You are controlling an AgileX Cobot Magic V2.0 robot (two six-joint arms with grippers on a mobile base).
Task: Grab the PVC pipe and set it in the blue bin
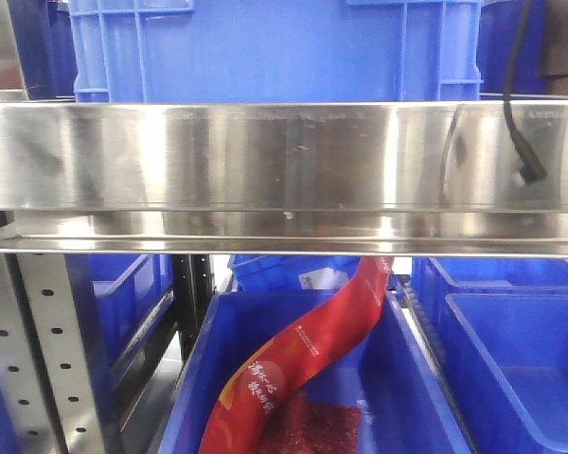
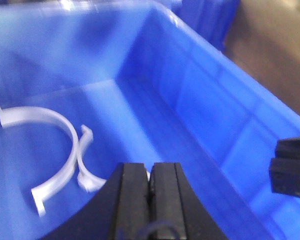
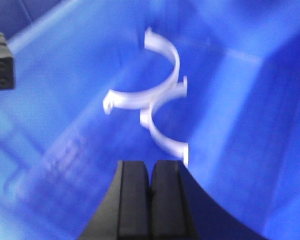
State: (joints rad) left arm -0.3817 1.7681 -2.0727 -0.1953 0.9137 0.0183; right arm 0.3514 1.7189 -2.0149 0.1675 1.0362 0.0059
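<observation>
A polished steel shelf rail [image 1: 284,170] runs across in front of me, with a large blue plastic crate [image 1: 275,47] on top and more blue crates below; one lower crate [image 1: 194,378] holds a long red printed pouch [image 1: 303,364]. A black cable [image 1: 519,85] hangs at the right.

My left fingers [image 2: 150,187] are pressed together, holding nothing, above the floor of a blue plastic bin [image 2: 210,120]. My right fingers [image 3: 151,187] are likewise closed and empty. Two slim white curved PVC pipe pieces [image 3: 162,75] lie back to back on the bin floor, touching each other, just beyond my fingertips.
</observation>
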